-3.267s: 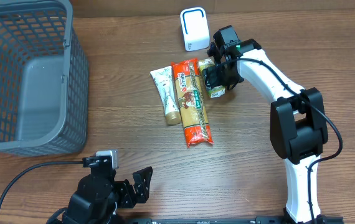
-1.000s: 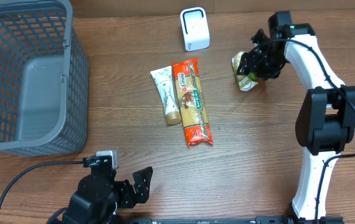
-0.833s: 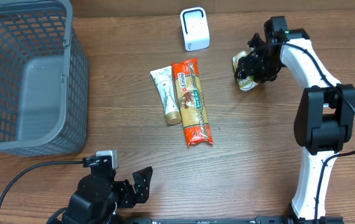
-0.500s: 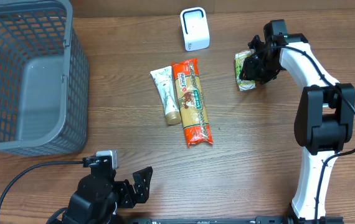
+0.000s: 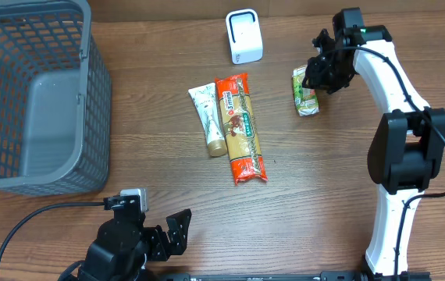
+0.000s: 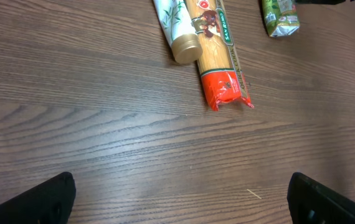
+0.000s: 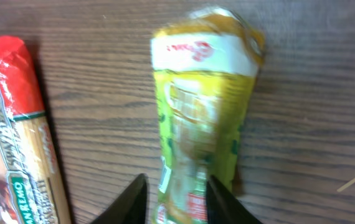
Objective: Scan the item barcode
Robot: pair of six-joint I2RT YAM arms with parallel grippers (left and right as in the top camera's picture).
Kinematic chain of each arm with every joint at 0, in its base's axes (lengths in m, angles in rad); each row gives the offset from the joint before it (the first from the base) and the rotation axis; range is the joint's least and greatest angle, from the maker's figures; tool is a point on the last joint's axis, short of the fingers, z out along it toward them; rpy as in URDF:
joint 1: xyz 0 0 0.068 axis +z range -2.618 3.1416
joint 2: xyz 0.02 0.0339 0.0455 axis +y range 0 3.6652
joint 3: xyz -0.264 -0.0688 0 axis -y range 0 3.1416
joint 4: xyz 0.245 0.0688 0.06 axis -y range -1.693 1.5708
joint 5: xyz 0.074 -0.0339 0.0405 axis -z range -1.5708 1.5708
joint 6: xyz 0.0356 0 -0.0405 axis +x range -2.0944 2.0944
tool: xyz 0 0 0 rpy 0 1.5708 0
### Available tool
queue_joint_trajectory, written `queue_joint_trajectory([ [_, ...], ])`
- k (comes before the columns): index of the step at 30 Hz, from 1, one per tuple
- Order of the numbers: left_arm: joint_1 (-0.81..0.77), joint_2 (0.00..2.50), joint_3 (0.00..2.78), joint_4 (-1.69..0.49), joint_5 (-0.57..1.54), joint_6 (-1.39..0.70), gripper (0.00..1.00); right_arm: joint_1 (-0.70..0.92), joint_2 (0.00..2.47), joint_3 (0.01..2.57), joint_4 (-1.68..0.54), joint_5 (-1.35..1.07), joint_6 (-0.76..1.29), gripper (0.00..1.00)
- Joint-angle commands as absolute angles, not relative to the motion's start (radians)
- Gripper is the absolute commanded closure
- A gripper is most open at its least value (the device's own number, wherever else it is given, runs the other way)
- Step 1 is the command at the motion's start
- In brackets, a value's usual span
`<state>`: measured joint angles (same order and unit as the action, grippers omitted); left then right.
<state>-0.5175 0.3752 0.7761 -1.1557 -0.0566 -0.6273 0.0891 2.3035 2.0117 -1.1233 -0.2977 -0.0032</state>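
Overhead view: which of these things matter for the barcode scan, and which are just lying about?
In the job: pouch, held between the fingers of the right gripper; scanner.
Lying about: tube; pasta pack; basket.

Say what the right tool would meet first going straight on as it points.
The green-yellow packet: it lies straight ahead of the right tool, apparently between its tips, though depth is unclear.
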Motion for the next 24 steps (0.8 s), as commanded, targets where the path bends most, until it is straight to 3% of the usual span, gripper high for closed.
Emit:
queue_joint_trajectory([
  [1,-0.524,0.371,0.774,-1.156,-0.056,-0.636,0.01,0.119,2.308,2.035,-1.132,-0.192,-0.007,0.51],
  [7,-0.524,0.371,0.774,-1.156,-0.056,-0.636,0.0,0.086,2.308,2.024,-1.124,-0.156,0.035,0.35],
  [10,-0.524,0.371,0.774,-1.156,-0.055,-0.636,0.0,0.047,2.308,2.021,-1.126,-0.192,0.045,0.32],
  [19,-0.524,0.371,0.774,-1.156,-0.055,-0.636,0.0,-0.028,2.308,1.956,-1.099,-0.47,-0.002,0.33],
  [24,-0.524,0.371,0.774,-1.156,-0.056,-0.636,0.0,-0.023,2.308,1.864,-1.013,-0.497,0.0,0.33],
])
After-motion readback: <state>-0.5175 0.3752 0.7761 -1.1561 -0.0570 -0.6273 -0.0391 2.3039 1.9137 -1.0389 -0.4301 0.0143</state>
